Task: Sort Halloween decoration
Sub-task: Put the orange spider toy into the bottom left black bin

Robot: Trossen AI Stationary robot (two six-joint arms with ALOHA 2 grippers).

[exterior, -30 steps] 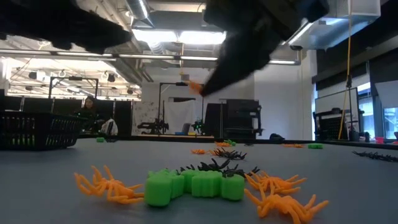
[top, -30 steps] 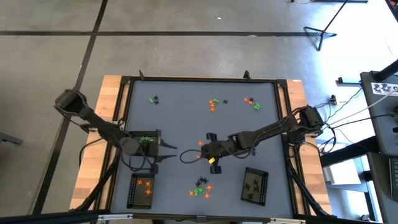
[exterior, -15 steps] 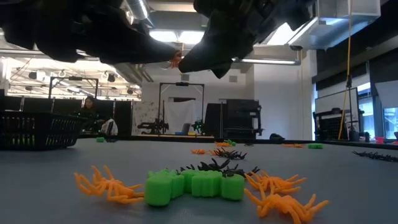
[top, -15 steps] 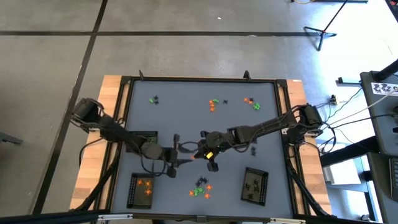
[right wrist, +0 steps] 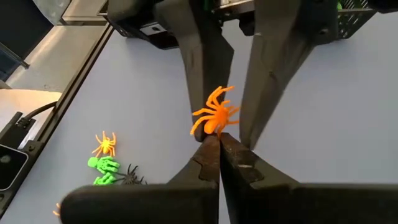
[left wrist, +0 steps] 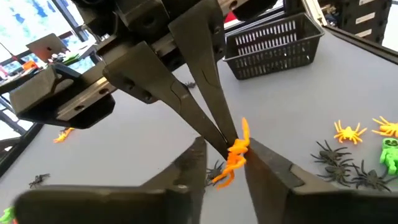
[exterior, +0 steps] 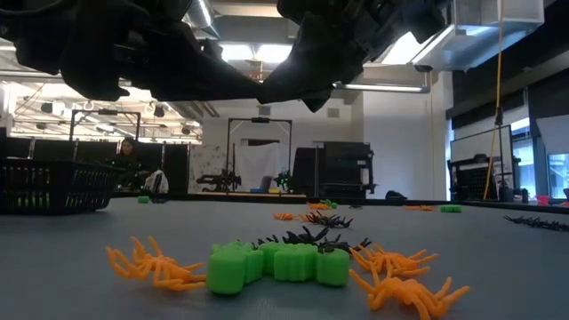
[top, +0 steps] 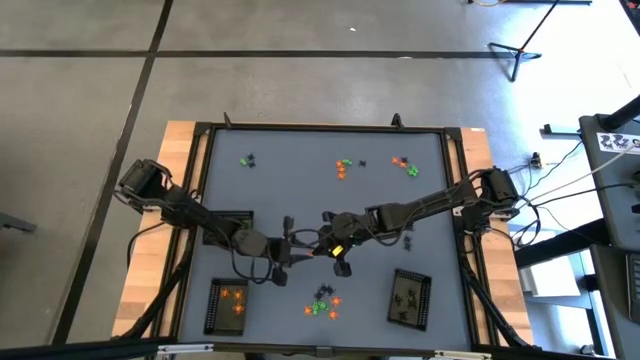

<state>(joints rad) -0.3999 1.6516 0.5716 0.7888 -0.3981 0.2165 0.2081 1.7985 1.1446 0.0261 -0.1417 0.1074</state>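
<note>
Pincers meet in mid-air above the middle of the grey table (top: 300, 190). The right gripper (right wrist: 217, 142) is clenched on an orange toy spider (right wrist: 216, 117), its two fingers pressed together on the spider's body. The left gripper (left wrist: 225, 163) faces it from the other side, its fingers (left wrist: 189, 165) set on either side of the same spider and not fully closed; whether they press on it I cannot tell. From above, the two grippers join just beyond a small heap of trinkets (top: 322, 303) near the table's front edge, made of orange spiders, black spiders and green figures. Beside that heap, toward the left arm, a black mesh tray (top: 226, 305) holds orange pieces; on the heap's other side another black tray (top: 409, 298) holds dark pieces. More small clusters (top: 343, 167) lie toward the table's far edge.
</note>
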